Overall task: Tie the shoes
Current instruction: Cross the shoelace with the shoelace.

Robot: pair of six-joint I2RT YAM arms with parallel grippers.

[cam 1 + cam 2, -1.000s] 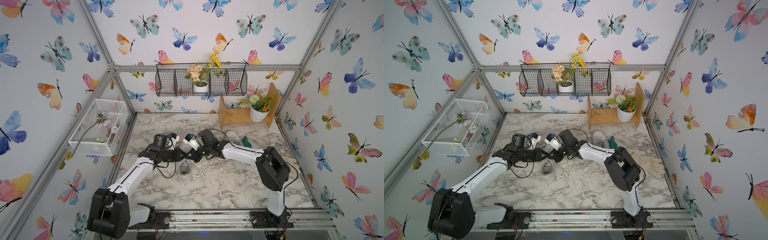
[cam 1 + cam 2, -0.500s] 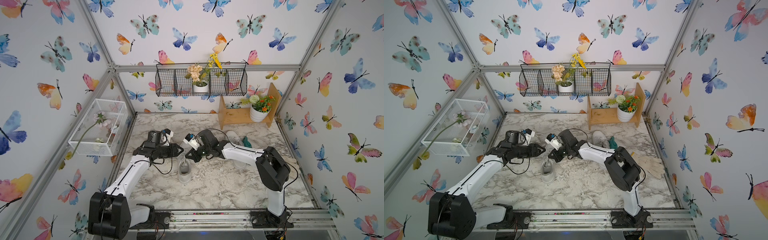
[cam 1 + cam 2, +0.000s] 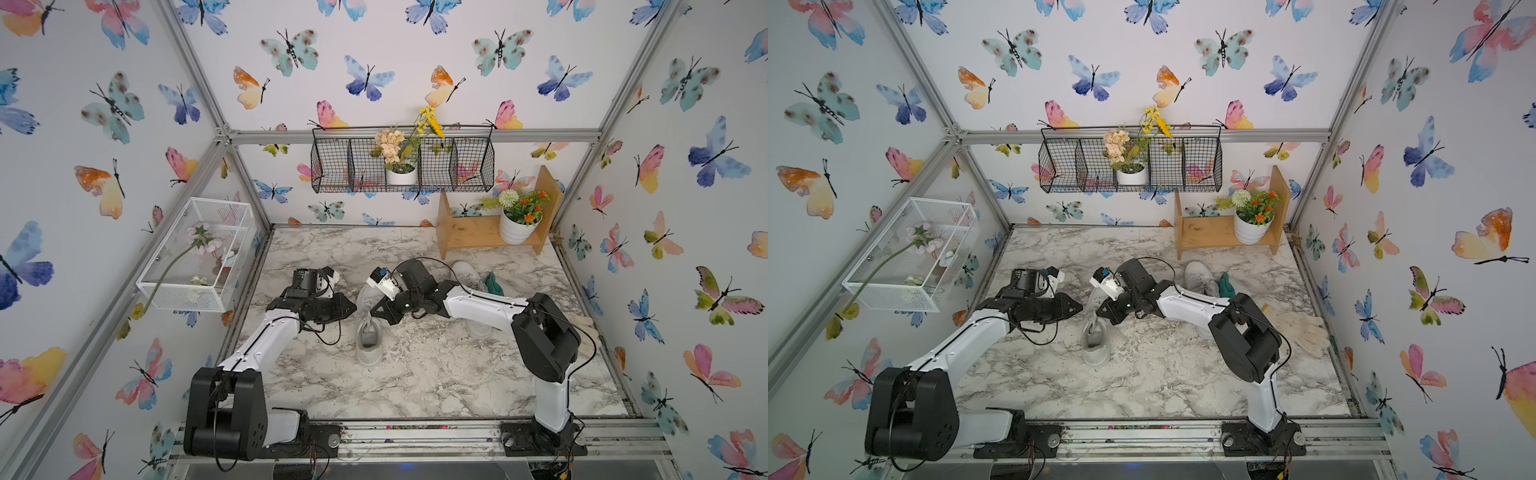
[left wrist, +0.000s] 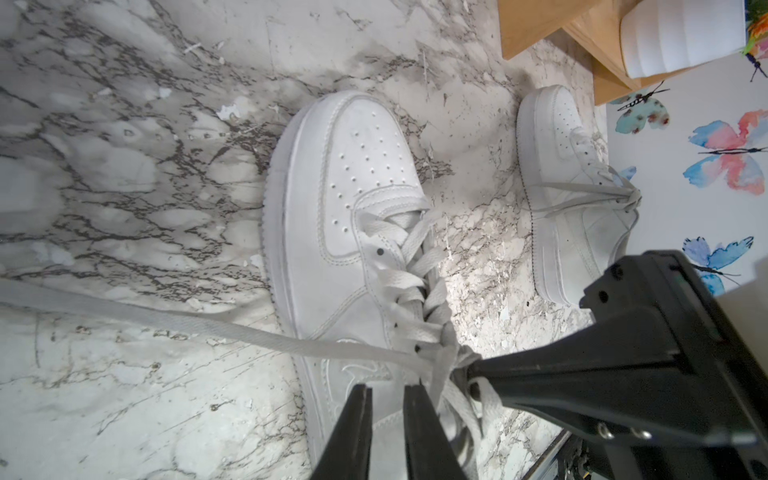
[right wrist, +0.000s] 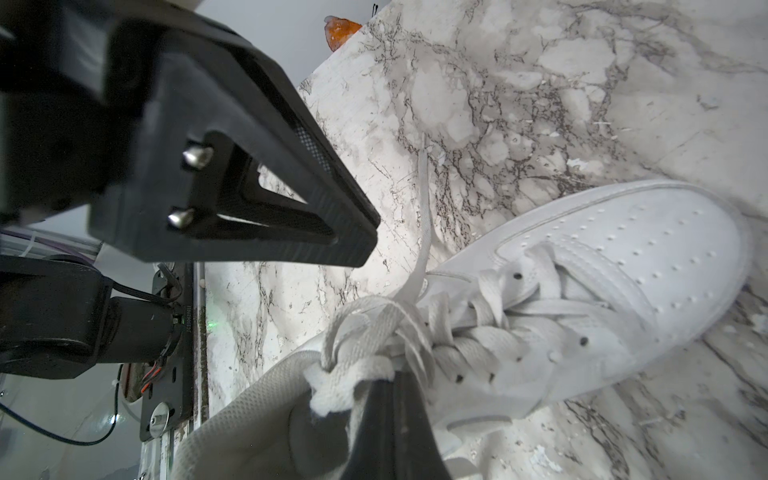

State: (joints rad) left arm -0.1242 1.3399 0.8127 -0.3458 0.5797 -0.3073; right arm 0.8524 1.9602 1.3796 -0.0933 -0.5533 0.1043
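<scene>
Your near shoe (image 3: 368,340) is sitting on its sole at mid-counter (image 3: 415,382), toe toward the back wall. It is white and greying, with its laces (image 5: 365,328) bunching loosely at the top eyelets and one end trailing over the marble. The second shoe (image 3: 465,272) is resting by the wooden shelf (image 3: 469,237), beside the teal glove (image 3: 494,284). Your right gripper (image 5: 388,384) is pinching the laces, fingers together. Your left gripper (image 4: 384,388) is showing a narrow gap and holding nothing. Against a second ago, it is standing back from the right one.
</scene>
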